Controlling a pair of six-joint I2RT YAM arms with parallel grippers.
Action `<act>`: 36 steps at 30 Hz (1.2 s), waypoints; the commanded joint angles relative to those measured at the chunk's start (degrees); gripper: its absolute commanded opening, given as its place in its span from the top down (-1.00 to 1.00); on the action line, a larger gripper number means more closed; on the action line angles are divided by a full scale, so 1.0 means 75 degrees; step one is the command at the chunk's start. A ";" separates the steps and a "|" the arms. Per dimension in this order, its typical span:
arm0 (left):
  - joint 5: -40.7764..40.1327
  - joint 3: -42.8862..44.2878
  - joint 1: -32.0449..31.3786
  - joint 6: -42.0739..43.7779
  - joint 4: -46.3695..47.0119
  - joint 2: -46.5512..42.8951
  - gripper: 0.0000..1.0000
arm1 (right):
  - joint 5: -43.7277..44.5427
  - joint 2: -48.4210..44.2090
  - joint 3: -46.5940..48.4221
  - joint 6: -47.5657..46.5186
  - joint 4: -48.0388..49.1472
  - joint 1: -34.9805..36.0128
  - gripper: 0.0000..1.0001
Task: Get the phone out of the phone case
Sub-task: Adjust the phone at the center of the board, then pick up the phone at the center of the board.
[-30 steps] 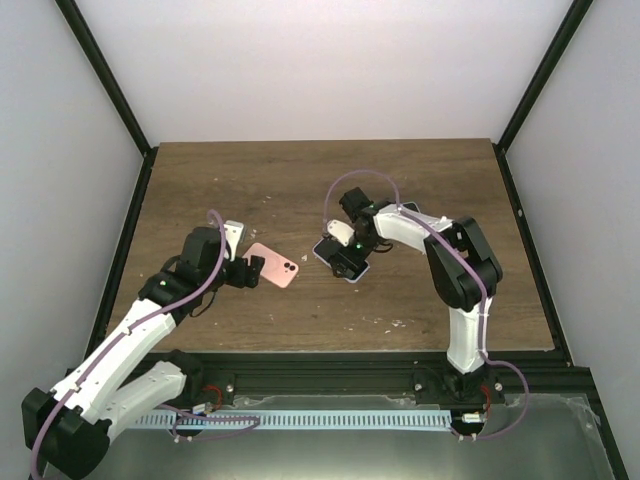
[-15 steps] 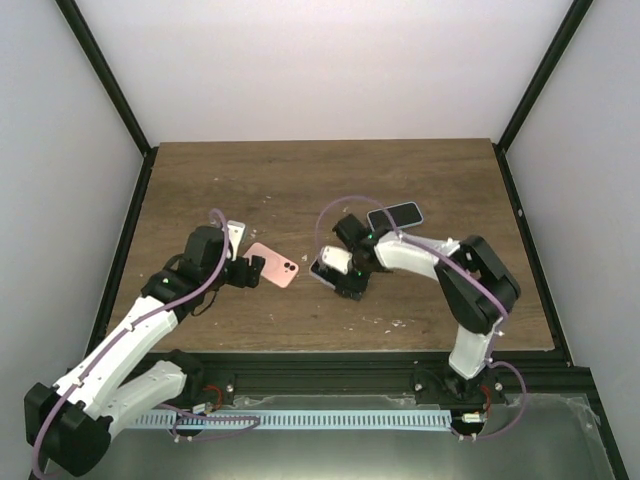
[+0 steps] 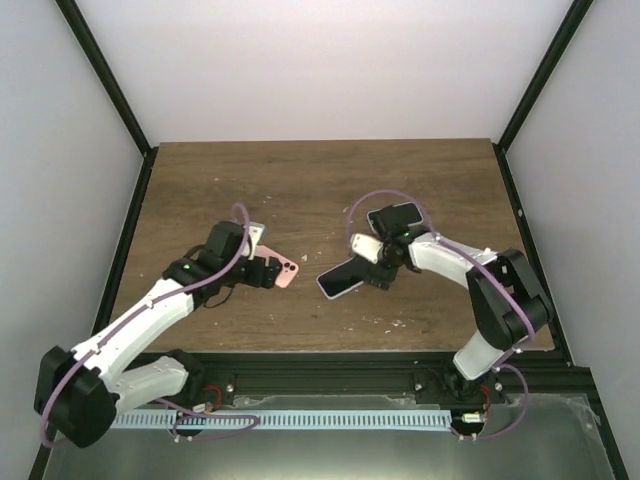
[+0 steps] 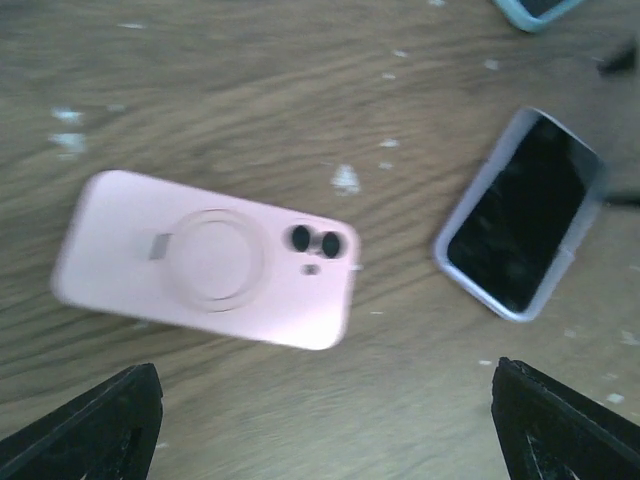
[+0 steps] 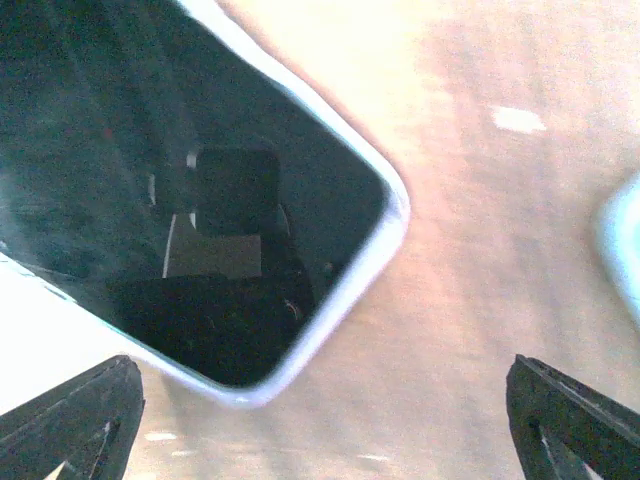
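Right claw (image 3: 368, 274), jaws spread wide and empty, hangs over the right end of the black-screened phone in a lilac case (image 3: 340, 280), which lies face up on the brown wooden table (image 3: 200, 180). Just left lies a pink ringed case (image 3: 285, 272), back up, ahead of the equally wide-spread left claw (image 3: 262, 272); a dark blue-rimmed phone (image 3: 395, 214) lies behind. The right arm reaches low, folded back leftward.

My left gripper (image 3: 264, 272) has pushed forward and to the right until it overlaps the near end of the pink-cased phone (image 3: 288, 270), while my right gripper (image 3: 374, 268) has swung rightward, leaving the lavender-cased phone (image 3: 340, 279) still partly covered, turned and lying screen-up on the table (image 3: 300, 190).
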 commanded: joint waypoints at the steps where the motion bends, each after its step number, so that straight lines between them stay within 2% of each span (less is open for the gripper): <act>1: 0.0334 0.0604 -0.0981 -0.0452 0.0681 0.0744 -0.84 | 0.0319 0.0045 0.0670 0.0557 0.1042 -0.0757 -1.00; 4: 0.0150 0.1277 -0.1636 -0.0322 0.0751 0.1849 -0.85 | -0.0696 -0.0579 0.0765 0.1304 0.0491 -0.0939 -1.00; 7: 0.0166 0.2317 -0.2159 -0.0113 0.0453 0.3147 -0.88 | -0.1931 -0.1771 0.0534 0.1916 0.0245 -0.1250 -1.00; 10: -0.0092 0.3409 -0.2516 0.0245 -0.0058 0.4457 -0.99 | -0.2971 -0.3031 0.0267 0.2703 0.0443 -0.1995 -1.00; 15: -0.0280 0.4804 -0.2734 0.0915 -0.0563 0.5934 -1.00 | -0.4084 -0.4345 -0.0659 0.4148 0.1252 -0.3526 -1.00; 20: -0.0209 0.5690 -0.2752 0.1529 -0.0763 0.6890 -0.99 | -0.4301 -0.4497 -0.0958 0.4567 0.1426 -0.4180 -1.00; 24: 0.0116 0.6164 -0.2760 0.2064 -0.0782 0.7381 -1.00 | -0.4612 -0.4326 -0.0965 0.4655 0.1398 -0.4215 -1.00; 29: 0.0489 0.7028 -0.2758 0.2586 -0.1470 0.8271 -1.00 | -0.4699 -0.4179 -0.0939 0.4667 0.1480 -0.4216 -1.00; 36: 0.0086 0.7366 -0.2768 0.2647 -0.1575 0.8760 -0.99 | -0.4605 -0.4218 -0.0957 0.4603 0.1492 -0.4216 -1.00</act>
